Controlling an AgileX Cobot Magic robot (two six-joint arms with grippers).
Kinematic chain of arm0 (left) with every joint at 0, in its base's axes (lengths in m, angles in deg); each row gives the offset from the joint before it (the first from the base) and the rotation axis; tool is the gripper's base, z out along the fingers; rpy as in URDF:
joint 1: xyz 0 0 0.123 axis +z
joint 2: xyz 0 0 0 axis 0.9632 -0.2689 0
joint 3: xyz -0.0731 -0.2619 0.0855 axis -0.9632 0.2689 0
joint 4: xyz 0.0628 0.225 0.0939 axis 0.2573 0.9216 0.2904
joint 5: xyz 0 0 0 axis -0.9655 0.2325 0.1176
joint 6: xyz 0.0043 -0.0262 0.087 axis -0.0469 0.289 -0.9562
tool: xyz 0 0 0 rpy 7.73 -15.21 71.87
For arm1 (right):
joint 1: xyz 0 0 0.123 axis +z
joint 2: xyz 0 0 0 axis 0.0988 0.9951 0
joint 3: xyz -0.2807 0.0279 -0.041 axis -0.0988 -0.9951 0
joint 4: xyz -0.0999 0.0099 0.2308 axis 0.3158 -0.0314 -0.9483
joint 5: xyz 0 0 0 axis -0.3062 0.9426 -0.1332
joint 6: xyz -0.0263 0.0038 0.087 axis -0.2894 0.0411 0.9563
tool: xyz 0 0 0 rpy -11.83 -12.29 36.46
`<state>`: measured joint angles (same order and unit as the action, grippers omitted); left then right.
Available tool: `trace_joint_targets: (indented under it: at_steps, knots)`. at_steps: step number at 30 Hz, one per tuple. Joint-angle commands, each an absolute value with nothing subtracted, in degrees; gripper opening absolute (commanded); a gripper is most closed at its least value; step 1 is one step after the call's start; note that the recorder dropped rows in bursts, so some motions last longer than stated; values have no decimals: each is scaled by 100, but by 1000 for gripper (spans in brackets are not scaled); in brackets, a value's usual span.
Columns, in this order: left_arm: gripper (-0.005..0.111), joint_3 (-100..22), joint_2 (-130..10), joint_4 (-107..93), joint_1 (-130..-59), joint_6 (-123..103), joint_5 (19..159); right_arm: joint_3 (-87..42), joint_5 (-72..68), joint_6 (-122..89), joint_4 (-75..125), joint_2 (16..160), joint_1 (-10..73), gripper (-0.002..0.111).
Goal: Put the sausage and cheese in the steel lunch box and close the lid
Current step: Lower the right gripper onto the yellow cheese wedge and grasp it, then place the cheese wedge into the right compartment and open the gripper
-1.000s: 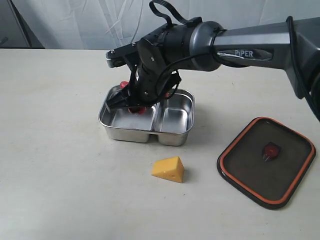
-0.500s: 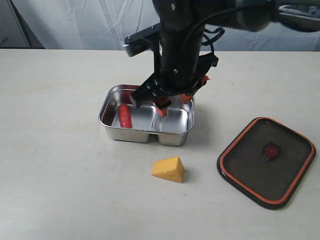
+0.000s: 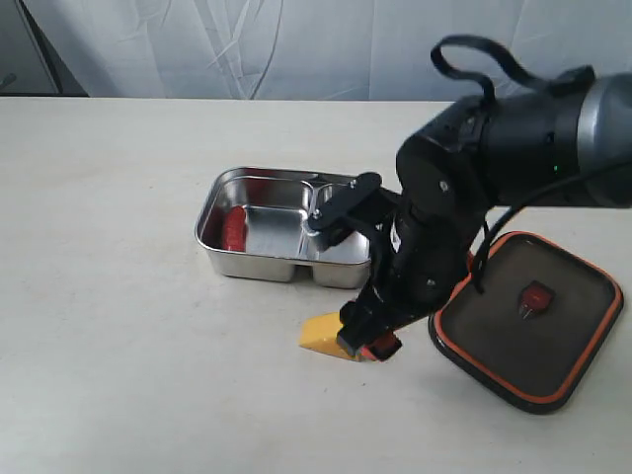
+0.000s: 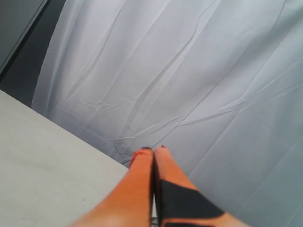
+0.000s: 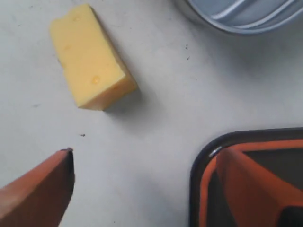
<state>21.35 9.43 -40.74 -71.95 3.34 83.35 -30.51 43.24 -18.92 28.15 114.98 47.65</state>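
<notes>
White curtain backs your pale tabletop; your right end effector hangs low, jaws spread wide and gripping nothing, just beside the cheese; the sausage lies in the larger compartment of the steel lunch box; the lid rests apart on the tabletop; your left end effector is closed, empty.

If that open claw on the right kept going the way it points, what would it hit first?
Probably the bare table between the cheese and the lid: the right gripper points down at it. One finger hangs over the lid's corner and might touch that first; depth is unclear.
</notes>
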Motion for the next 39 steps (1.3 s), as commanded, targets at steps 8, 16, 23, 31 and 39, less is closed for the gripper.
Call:
trace_joint_targets:
  at_steps: [8,16,23,31,39]
  knots:
    - [0,2156,967,-4034,-7228,325,8403,-3372,2759,-1965,2636,11777,5081,80]
    - [0,2156,967,-4034,-7228,325,8403,-3372,2131,-1965,2942,12458,5193,80]
    - [0,2156,967,-3776,-7228,314,8428,-3372,2116,-1965,2735,12595,5196,1]
    - [0,2156,967,-3297,-7228,314,8518,-3372,1879,-1912,2408,11448,5543,-1]
    - [0,2156,967,-3293,-7228,314,8677,-2870,1156,-1616,2666,11262,4618,-1]
